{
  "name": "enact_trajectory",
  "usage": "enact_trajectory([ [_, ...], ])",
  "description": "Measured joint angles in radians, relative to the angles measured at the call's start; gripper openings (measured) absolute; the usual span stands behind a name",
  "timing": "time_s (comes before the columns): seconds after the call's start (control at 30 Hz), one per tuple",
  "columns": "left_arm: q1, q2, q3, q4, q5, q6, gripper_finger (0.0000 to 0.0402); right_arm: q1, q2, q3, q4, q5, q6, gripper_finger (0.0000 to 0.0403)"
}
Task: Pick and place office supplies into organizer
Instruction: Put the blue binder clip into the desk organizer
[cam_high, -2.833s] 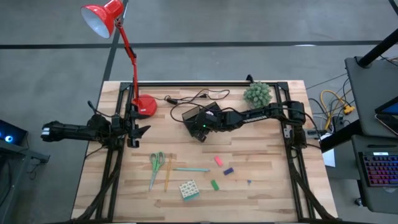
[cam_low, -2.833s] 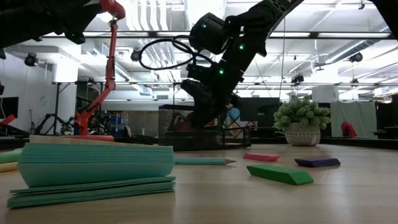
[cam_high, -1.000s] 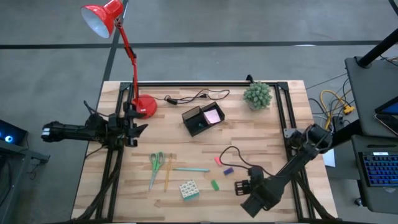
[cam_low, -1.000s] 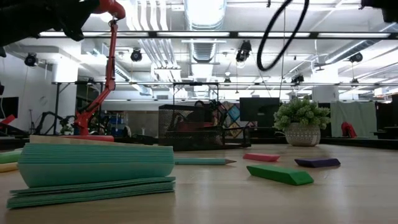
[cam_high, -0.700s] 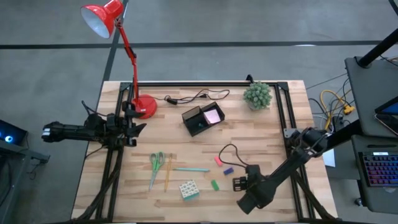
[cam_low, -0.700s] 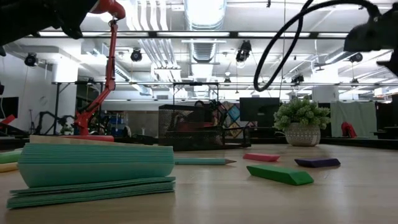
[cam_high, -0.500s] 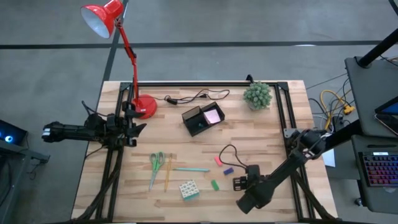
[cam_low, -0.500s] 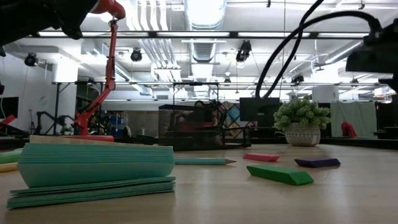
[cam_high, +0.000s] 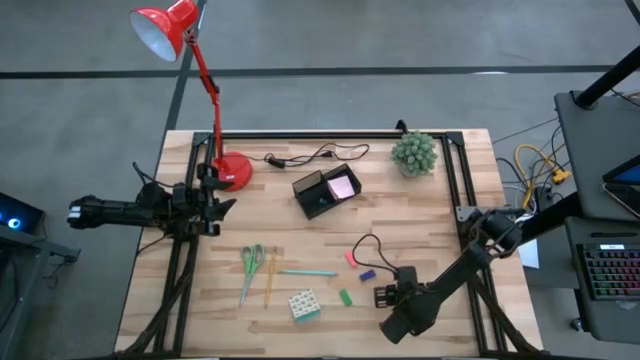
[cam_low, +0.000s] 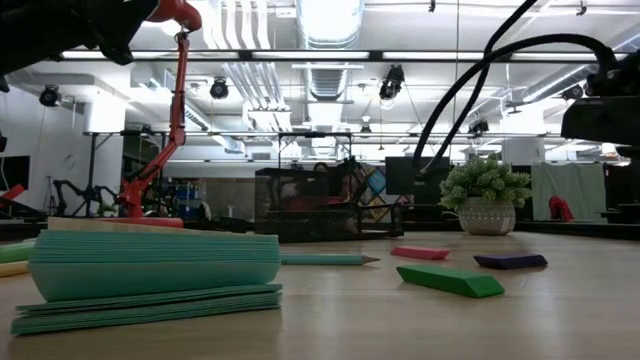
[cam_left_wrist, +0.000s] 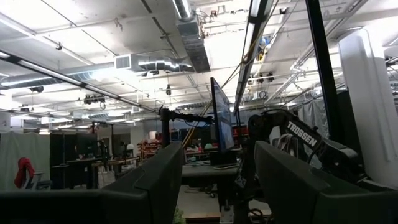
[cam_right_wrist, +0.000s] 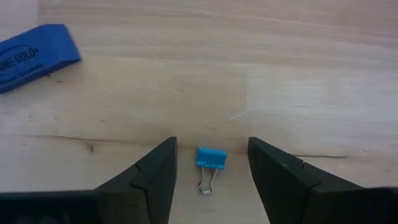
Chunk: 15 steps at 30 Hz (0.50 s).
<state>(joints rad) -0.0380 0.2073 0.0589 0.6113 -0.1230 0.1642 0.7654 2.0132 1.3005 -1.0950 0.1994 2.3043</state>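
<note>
Blue binder clip (cam_right_wrist: 211, 159), small, lies flat on the wooden table (cam_right_wrist: 249, 74) with its wire loops pointing toward the wrist camera. It sits squarely between the right gripper's (cam_right_wrist: 209, 180) two dark fingers, which stand apart on either side with daylight to each; nothing is held. Judged light and rigid, painted steel, likely to skate on the wood if nudged by one finger first. Best purchase: across the flat blue body, not the thin springy wire handles.

Blue eraser (cam_right_wrist: 36, 47) lies nearby, well clear of the fingers.

High view: right gripper (cam_high: 392, 297) low near the table's front edge; organizer (cam_high: 326, 191) well apart, toward the back, with a pink sticky-note pad (cam_high: 342, 186) in one compartment.

Left gripper (cam_high: 214, 207) waits at the left edge, fingers spread, empty.
</note>
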Motion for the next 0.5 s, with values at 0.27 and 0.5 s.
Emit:
enact_trajectory([
  [0.27, 0.000, 0.000, 0.000, 0.000, 0.000, 0.000, 0.0187, 0.001, -0.002, -0.012, 0.023, -0.008, -0.001, 0.0187],
  [0.5, 0.000, 0.000, 0.000, -0.001, 0.000, 0.000, 0.0187, 0.000, -0.003, -0.012, 0.036, -0.017, -0.009, 0.0151],
])
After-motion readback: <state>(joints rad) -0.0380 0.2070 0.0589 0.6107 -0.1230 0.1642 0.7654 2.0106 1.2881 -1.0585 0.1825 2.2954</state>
